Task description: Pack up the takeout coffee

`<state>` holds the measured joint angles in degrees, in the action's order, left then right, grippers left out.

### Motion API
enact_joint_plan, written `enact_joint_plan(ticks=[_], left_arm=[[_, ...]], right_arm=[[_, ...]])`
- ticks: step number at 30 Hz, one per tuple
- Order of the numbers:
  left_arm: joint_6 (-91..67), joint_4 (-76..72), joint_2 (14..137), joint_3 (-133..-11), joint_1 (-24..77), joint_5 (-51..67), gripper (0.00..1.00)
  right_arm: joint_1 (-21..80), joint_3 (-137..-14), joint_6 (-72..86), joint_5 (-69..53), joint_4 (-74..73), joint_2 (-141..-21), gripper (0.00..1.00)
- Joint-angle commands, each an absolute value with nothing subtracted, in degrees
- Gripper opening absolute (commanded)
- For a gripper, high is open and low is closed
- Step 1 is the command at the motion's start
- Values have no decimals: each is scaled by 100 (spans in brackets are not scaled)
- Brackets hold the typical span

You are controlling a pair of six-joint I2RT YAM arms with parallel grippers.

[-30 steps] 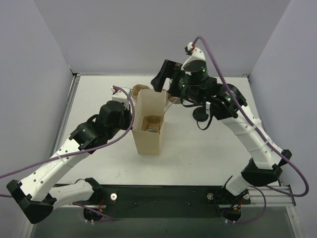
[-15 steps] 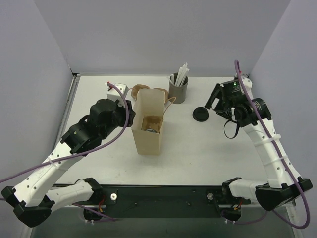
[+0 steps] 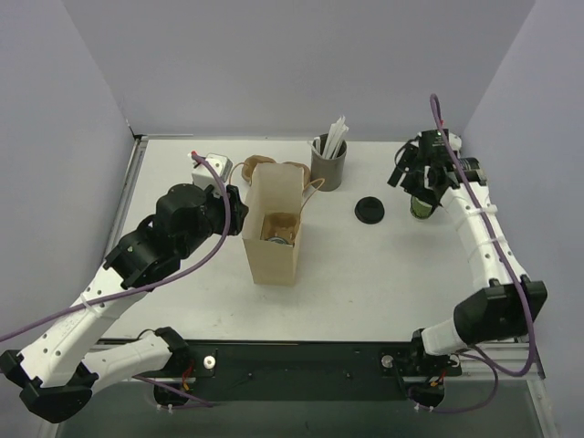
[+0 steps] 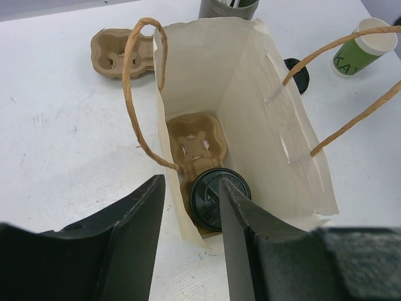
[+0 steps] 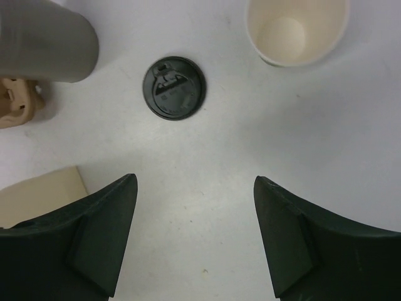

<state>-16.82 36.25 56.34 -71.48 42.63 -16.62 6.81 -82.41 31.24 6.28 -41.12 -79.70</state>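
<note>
top external | white table (image 3: 365, 283) | pale lilac walls (image 3: 301, 64) | green cup (image 3: 421, 209) right

1. A bag (image 3: 271, 265) is standing mid-worktop (image 3: 365, 283), holding a carrier (image 4: 194, 141).
2. A lidded cup (image 4: 207, 200) is sitting in that carrier's near end.
3. A second carrier (image 4: 116, 53) is lying behind the bag.
4. A straw holder (image 3: 329, 169) is standing far-right of the bag.
5. A loose lid (image 3: 370, 210) is lying right of the bag, with an open cup (image 5: 297, 28) standing further right.
</note>
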Motion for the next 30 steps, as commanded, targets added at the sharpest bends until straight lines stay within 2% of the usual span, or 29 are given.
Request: enact_joint_plan(ticks=[1,7,10,21,30], left_arm=[[-1758,3454,5546,-7453,4228,-1591,50],[-1828,3427,5581,-7629,4192,-1828,49],[-1837,3489,5651,-7751,4166,-1854,49],[-2004,3682,5818,-7972,4148,-2109,49],[-1925,3744,5968,-8059,4140,-2215,49]], right_arm=[[1131,-9112,2489,44,-3007,-8866,68],[1784,-10903,1881,-219,-2821,-10457,55],[1916,-11485,1785,-404,-2786,-11012,51],[2127,-12331,1591,-632,-2452,-12005,49],[2232,-12595,1529,-659,-2259,-12322,49]])
